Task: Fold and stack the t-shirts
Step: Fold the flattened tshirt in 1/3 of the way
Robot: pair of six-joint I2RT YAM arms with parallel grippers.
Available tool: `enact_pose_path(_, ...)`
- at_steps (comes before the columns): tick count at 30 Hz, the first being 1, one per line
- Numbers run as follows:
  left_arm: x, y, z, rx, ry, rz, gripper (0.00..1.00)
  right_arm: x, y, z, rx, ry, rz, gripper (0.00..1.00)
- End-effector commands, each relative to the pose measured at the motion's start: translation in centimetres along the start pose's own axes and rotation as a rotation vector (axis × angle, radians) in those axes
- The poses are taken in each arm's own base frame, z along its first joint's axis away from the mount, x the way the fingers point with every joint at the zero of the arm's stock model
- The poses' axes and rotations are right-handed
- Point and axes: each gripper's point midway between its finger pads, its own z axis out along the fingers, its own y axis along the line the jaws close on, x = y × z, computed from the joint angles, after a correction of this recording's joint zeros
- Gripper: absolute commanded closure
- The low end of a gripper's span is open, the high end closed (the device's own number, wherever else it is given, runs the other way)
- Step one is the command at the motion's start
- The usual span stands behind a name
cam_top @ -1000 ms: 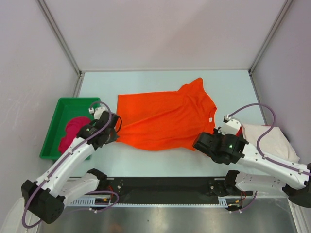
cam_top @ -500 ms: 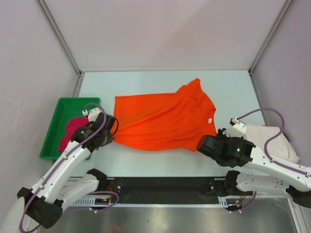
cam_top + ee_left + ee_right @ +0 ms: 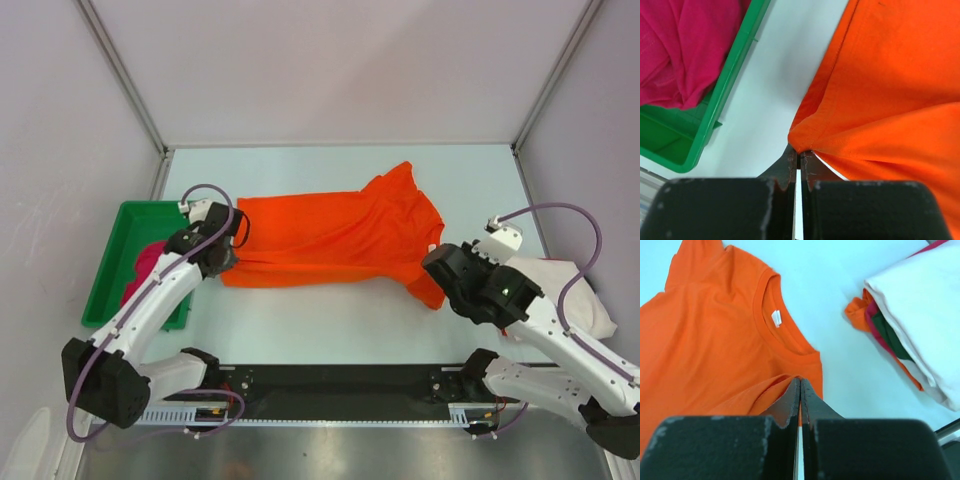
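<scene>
Two edges of orange tee point(image 3: 330, 235) pinched: L pincer point(image 3: 799, 152), R pincer point(image 3: 800, 382).

Bare table point(image 3: 300, 165) strip across upper frame; wider strip below orange t-shirt point(image 3: 330, 240) at centre. Green tray point(image 3: 105, 280) blocks left edge, folded stack point(image 3: 575, 290) blocks right edge.

Pale lilac walls point(image 3: 330, 60), pale-blue tabletop point(image 3: 290, 168)

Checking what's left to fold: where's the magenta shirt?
Top view, far left: the magenta shirt lies bunched in the green tray, left of the orange shirt.
</scene>
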Motion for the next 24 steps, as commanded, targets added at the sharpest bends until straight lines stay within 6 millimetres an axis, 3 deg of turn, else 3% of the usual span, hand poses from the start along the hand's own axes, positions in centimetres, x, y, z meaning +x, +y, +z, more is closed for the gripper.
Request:
enact_pose_path(1, -2.9, -1.0, 0.0, 0.032, -0.064, -0.006, 1.0, -2.5, 0.8, 0.7, -0.02, -0.058, -0.027, 1.0)
enact_pose_path(9, -3.2, -1.3, 1.5, 0.008, -0.047, -0.003, 1.0, -2.2, 1.2, 2.9, -0.013, -0.032, -0.04, 1.0)
enact_pose_path(24, -4.5, -2.3, 5.2, -0.068, -0.002, -0.021, 1.0, -3.7, 6.3, 8.7, -0.023, -0.024, -0.063, 1.0)
